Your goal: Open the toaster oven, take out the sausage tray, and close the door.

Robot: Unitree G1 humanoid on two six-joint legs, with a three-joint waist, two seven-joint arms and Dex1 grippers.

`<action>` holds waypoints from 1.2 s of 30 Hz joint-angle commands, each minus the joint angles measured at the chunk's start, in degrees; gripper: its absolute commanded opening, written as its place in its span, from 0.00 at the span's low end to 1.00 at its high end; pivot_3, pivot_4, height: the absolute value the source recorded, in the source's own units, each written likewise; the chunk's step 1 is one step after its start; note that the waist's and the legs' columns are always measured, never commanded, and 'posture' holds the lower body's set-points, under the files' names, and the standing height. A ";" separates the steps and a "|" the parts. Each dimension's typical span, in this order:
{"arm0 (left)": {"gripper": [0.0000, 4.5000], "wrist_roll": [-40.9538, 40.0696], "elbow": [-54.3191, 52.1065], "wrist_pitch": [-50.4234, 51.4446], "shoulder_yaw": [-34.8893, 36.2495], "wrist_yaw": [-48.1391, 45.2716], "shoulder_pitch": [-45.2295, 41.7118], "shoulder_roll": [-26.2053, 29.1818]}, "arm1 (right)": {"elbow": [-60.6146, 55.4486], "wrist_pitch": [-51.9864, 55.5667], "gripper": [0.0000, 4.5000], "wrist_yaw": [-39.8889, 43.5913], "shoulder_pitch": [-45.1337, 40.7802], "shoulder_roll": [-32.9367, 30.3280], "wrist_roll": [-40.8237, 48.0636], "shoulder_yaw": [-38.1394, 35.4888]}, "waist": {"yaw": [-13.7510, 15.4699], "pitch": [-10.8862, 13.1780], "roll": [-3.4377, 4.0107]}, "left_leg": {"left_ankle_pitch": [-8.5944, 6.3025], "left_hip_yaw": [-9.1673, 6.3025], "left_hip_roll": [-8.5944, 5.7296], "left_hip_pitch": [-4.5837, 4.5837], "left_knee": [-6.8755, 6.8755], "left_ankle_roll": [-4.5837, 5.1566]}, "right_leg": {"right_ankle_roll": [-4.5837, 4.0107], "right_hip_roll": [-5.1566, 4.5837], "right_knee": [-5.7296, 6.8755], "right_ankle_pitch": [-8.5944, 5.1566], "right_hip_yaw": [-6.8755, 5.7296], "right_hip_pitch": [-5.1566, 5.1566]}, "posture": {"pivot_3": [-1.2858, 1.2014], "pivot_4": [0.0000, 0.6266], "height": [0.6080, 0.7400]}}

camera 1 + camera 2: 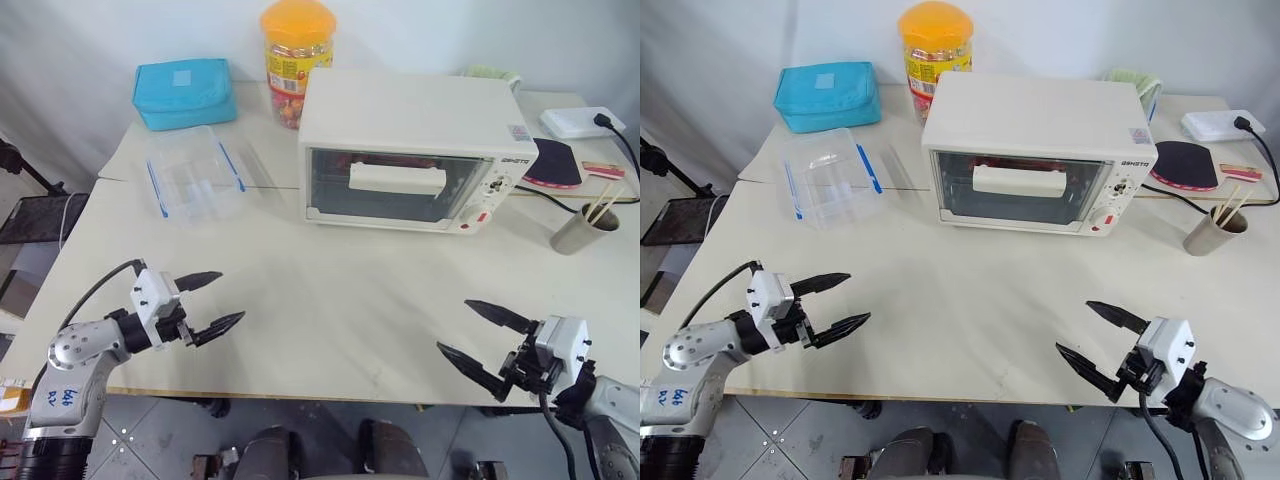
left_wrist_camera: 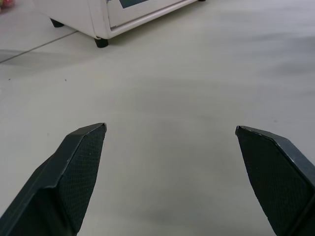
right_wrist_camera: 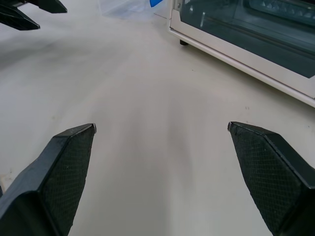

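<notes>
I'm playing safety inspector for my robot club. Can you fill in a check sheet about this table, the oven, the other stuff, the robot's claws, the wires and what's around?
Surface: pale table, bare in front of the oven.
Job's things: toaster oven at the back; door shut, white handle untouched; something red shows dimly behind the glass.
Clutter: clear box with blue clips, blue pouch, orange-lidded jar, metal cup of sticks, paddle.
Grippers: left gripper and right gripper open, empty, over the near edge.
Cables: black cord from a white adapter.
Surroundings: white wall, tiled floor.
</notes>
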 commanded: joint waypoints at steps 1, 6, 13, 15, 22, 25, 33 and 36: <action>0.99 0.90 -0.27 -1.27 0.21 0.85 -1.07 0.16 | -1.73 1.03 1.00 -0.53 -0.68 -0.32 0.55 0.26 | -0.03 0.00 0.00 | 0.00 0.00 0.00 -0.01 0.00 0.00 | 0.00 0.00 0.00 0.00 0.00 0.00 | 0.52 0.24 1.00; 0.99 -8.35 -1.09 6.62 1.57 -3.26 -5.29 0.45 | -3.28 11.31 1.00 -5.37 -9.41 -0.42 8.03 1.52 | -0.09 0.00 0.00 | 0.01 0.01 0.00 0.01 0.03 0.01 | 0.00 -0.01 0.04 0.00 0.01 0.00 | 0.52 0.24 1.00; 0.99 -12.93 -6.67 12.43 -0.87 -9.40 -4.75 2.61 | 6.19 21.63 1.00 -9.99 -28.13 -0.80 9.19 4.10 | -0.32 0.00 0.00 | 0.02 -0.02 0.07 -0.01 0.06 -0.05 | -0.09 0.03 0.13 -0.05 -0.08 -0.07 | 0.52 0.24 1.00; 0.99 -13.36 -8.16 13.13 -0.90 -8.65 -4.35 1.79 | 10.62 21.36 1.00 -9.10 -32.10 -0.79 7.65 4.83 | 0.04 0.00 -0.01 | 0.00 -0.05 0.02 -0.06 0.06 -0.01 | -0.09 0.02 0.13 -0.05 -0.10 -0.07 | 0.52 0.24 1.00; 0.99 -14.98 -12.17 15.49 -0.63 -5.81 -2.76 -0.30 | 23.52 17.91 1.00 -5.79 -43.99 0.60 3.29 6.93 | -0.29 0.00 -0.01 | -0.01 -0.01 0.00 -0.09 0.09 0.05 | -0.04 0.02 0.11 -0.02 -0.13 -0.06 | 0.52 0.24 1.00; 0.99 -15.21 -12.77 15.77 -0.49 -4.85 -2.28 -0.93 | 25.81 16.05 1.00 -4.62 -46.67 1.30 2.59 6.68 | -0.31 0.00 0.00 | 0.00 0.00 0.02 -0.09 0.09 0.03 | -0.05 0.04 0.10 -0.03 -0.17 -0.06 | 0.52 0.24 1.00; 0.99 -15.43 -11.86 16.22 -0.92 -2.53 -3.06 -2.89 | 19.71 10.79 1.00 4.19 -45.00 1.95 3.08 8.14 | -0.16 0.00 -0.01 | 0.00 -0.01 0.01 -0.09 0.09 0.03 | -0.04 0.02 0.10 -0.03 -0.17 -0.05 | 0.52 0.24 1.00; 0.99 -15.05 -10.67 16.30 -1.52 -1.97 -4.25 -3.54 | 17.42 8.49 1.00 5.72 -42.93 2.20 2.19 8.82 | -0.21 0.00 -0.01 | 0.00 0.00 0.00 -0.10 0.09 0.03 | -0.04 0.02 0.08 -0.02 -0.19 -0.05 | 0.52 0.24 1.00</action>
